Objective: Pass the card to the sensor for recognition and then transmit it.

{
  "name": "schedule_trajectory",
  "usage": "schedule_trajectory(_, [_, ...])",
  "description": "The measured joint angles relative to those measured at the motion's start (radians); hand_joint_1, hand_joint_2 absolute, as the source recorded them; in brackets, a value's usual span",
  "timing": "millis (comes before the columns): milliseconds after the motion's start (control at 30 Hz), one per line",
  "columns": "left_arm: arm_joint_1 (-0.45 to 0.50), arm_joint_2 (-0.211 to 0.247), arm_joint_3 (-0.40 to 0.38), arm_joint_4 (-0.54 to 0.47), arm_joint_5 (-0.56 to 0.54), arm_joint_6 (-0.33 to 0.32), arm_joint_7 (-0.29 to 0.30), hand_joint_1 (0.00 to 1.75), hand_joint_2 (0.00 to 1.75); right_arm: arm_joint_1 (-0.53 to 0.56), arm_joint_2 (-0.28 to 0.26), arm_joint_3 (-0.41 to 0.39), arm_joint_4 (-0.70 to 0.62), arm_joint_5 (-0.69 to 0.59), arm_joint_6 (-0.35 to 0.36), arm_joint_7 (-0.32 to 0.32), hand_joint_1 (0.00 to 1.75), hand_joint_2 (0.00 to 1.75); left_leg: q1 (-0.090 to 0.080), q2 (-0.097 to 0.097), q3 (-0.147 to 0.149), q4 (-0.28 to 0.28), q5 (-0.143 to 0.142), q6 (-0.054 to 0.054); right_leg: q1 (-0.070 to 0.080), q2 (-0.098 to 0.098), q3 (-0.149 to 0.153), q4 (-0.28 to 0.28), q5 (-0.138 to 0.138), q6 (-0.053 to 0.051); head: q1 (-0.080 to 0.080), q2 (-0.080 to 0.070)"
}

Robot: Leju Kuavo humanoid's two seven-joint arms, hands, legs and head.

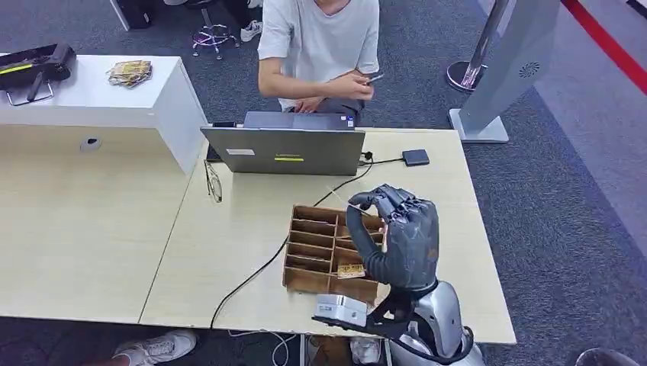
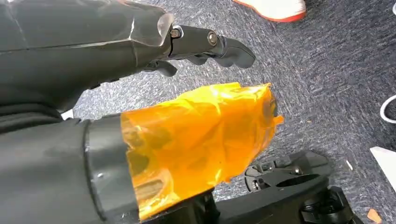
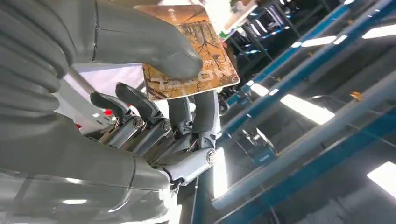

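Observation:
My right hand (image 1: 400, 236) is raised above the wooden divider box (image 1: 313, 248), its back turned to the head camera. In the right wrist view this hand (image 3: 140, 116) holds a brown-and-orange patterned card (image 3: 212, 46), the thumb (image 3: 154, 51) pressing it against the fingers, with ceiling lights behind. Another patterned card (image 1: 351, 271) lies in a front slot of the box. A small black square sensor (image 1: 416, 158) sits on the table's far right, cabled to the laptop (image 1: 282, 151). My left hand (image 2: 140, 93) hangs over the carpet holding nothing; its thumb is wrapped in orange film.
A person (image 1: 320, 46) sits behind the laptop holding a phone. Glasses (image 1: 213, 181) lie left of the laptop, and a black cable (image 1: 259, 271) runs across the table to its front edge. A white cabinet (image 1: 114, 95) with a card stack (image 1: 130, 72) stands at the left.

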Motion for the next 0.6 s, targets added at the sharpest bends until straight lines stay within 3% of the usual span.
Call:
schedule_trajectory(333, [0.001,0.0,0.0,0.0,0.002,0.001,-0.002,0.0,0.0,0.001,-0.006,0.034,-0.033,-0.007,0.005,-0.005,1.75,1.75,0.0,0.0,0.0,0.0,0.0,0.0,0.0,0.0,0.0,0.0,0.0,0.0,0.0,0.0])
schedule_trajectory(600, [0.001,0.0,0.0,0.0,-0.018,-0.006,-0.002,0.0,0.0,-0.051,-0.005,0.056,-0.014,-0.005,0.058,0.019,1.75,1.75,0.0,0.0,0.0,0.0,0.0,0.0,0.0,0.0,0.0,0.0,0.0,0.0,0.0,0.0])
